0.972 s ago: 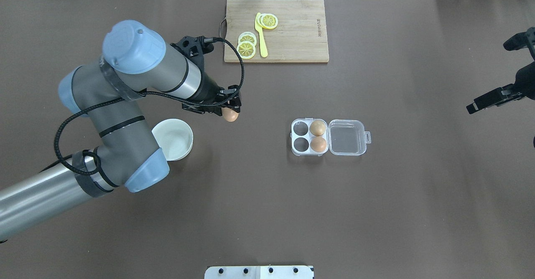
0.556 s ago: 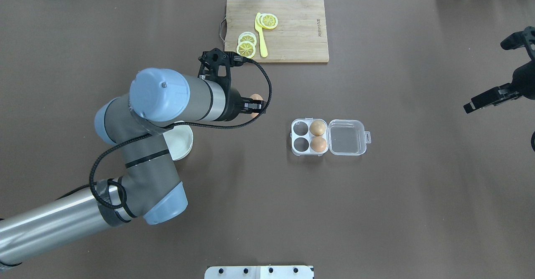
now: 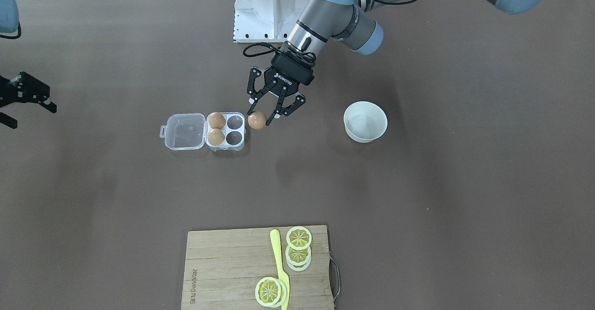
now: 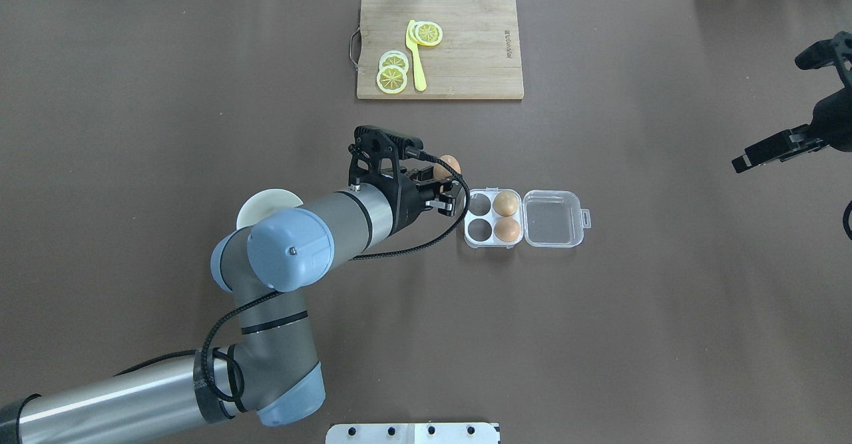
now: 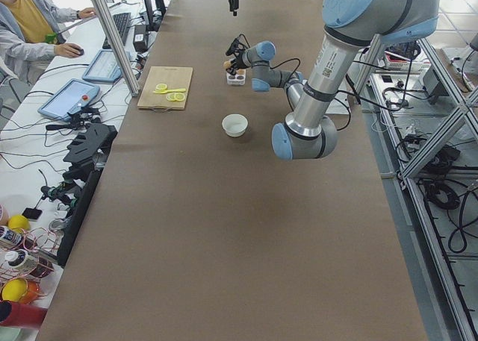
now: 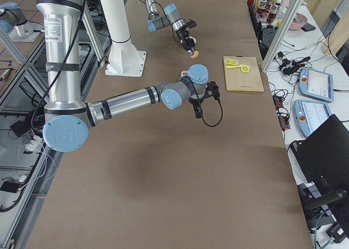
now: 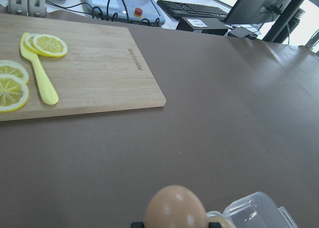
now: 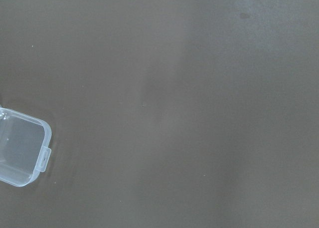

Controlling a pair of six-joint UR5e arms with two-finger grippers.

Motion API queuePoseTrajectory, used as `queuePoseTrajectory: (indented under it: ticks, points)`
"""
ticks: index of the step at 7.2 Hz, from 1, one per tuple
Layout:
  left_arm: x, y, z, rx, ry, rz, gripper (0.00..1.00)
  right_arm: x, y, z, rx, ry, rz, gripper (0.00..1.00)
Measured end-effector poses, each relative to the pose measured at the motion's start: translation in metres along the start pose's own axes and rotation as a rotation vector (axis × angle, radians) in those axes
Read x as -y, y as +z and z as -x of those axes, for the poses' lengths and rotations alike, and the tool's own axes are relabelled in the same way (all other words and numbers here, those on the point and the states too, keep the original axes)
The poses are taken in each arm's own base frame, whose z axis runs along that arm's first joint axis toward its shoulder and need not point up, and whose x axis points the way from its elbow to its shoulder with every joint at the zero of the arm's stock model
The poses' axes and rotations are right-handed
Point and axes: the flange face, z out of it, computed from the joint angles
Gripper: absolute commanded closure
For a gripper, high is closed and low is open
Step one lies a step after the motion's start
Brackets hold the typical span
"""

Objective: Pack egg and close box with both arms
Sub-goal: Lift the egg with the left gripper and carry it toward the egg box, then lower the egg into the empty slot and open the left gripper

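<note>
My left gripper is shut on the orange-brown egg and holds it above the table, right beside the box's empty cells. The egg also shows in the overhead view and at the bottom of the left wrist view. The clear box lies open, its lid flat on the table. The two cells by the lid hold a brown egg and a paler egg. The two cells nearest my left gripper are empty. My right gripper is open and empty, far off over the table.
A white bowl stands behind the left arm, partly hidden under it in the overhead view. A wooden cutting board with lemon slices and a yellow knife lies at the far side. The white robot base is at the near side.
My left arm has swung right from beside the bowl to the box, carrying the egg. The right gripper has drifted slightly inward. The box has not moved.
</note>
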Motion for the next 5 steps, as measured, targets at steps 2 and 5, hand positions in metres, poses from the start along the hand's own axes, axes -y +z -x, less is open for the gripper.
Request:
queuePoseTrajectory:
  ticks: [2, 5]
  points:
    - [-0.044, 0.017, -0.002, 0.029, 0.176, -0.101, 1.00, 0.004, -0.002, 0.004, 0.005, -0.001, -0.006, 0.01]
    - [-0.064, 0.031, -0.010, 0.069, 0.317, -0.161, 1.00, 0.006, -0.005, 0.010, 0.012, -0.009, -0.012, 0.01]
